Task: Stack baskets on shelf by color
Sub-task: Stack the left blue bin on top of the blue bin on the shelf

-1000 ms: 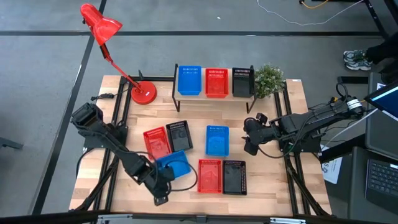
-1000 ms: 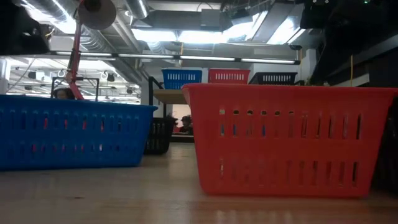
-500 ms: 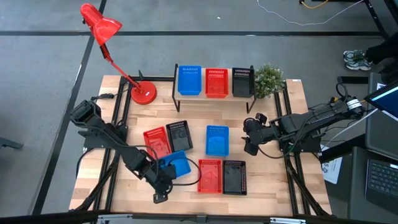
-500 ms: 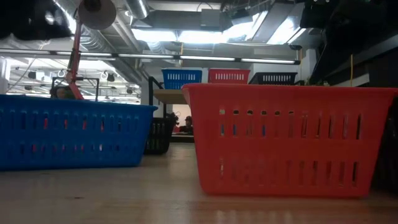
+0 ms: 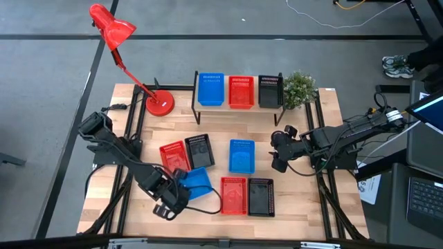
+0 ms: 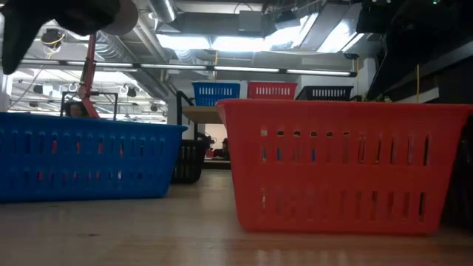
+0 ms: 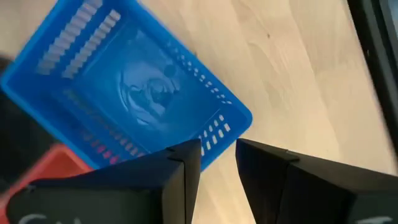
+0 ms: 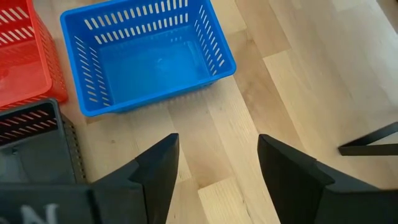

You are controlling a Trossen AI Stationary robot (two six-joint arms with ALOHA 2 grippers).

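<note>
Lamp, plant and laptop around the wooden table (image 5: pixel 325 124)

A red desk lamp (image 5: pixel 124 48) stands on the table's far left corner; a small potted plant (image 5: pixel 300 88) sits near its far right corner; a laptop (image 5: pixel 423 197) lies beyond the table's right edge.

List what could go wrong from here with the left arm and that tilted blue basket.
The left gripper is at a corner of the blue basket, with nothing visibly clamped; it could slip off or push it. That basket sits skewed beside a red basket and a black basket, so a nudge may knock them.
</note>
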